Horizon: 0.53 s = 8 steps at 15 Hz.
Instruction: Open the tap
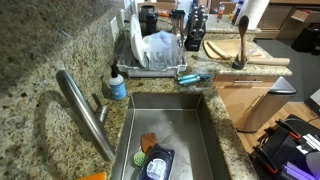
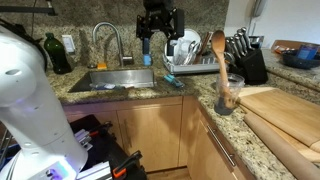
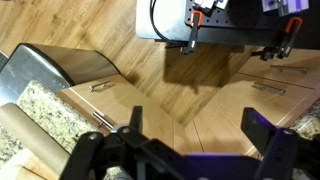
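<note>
Tap stands at the back rim of the sink, its spout arching up and forward over the basin. In an exterior view its tube runs on a slant along the sink's side. The lever at the base shows as a short handle.

Soap bottle stands just beside the tap's base.

Gripper hangs high, above the floor in front of the cabinets, pointing down. From it the tap lies to the left and lower, well apart, no contact. One arm only, so the reach falls to it.

In the wrist view the gripper is spread wide, its fingers far apart. Only floor and cabinet fronts show between them. It holds nothing and touches nothing. Judgement: it needs to shift left and descend toward the base.
</note>
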Tool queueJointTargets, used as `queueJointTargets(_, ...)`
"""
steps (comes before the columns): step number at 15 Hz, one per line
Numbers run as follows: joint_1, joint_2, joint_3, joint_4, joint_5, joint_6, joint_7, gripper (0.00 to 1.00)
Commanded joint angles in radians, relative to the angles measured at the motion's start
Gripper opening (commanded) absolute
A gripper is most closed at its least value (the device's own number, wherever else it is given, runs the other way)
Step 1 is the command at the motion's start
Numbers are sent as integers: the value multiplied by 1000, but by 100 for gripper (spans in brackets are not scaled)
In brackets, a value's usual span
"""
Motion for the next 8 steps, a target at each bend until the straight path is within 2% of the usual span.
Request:
queueJointTargets(1, 42, 160, 12, -31, 83, 56, 72, 100)
queueJointTargets(3, 96, 171, 42, -94, 148, 50, 21, 100)
queueJointTargets(5, 159, 179, 102, -173, 185, 76, 6, 100)
queueJointTargets(8, 273, 158, 211, -298, 238, 204, 14, 100)
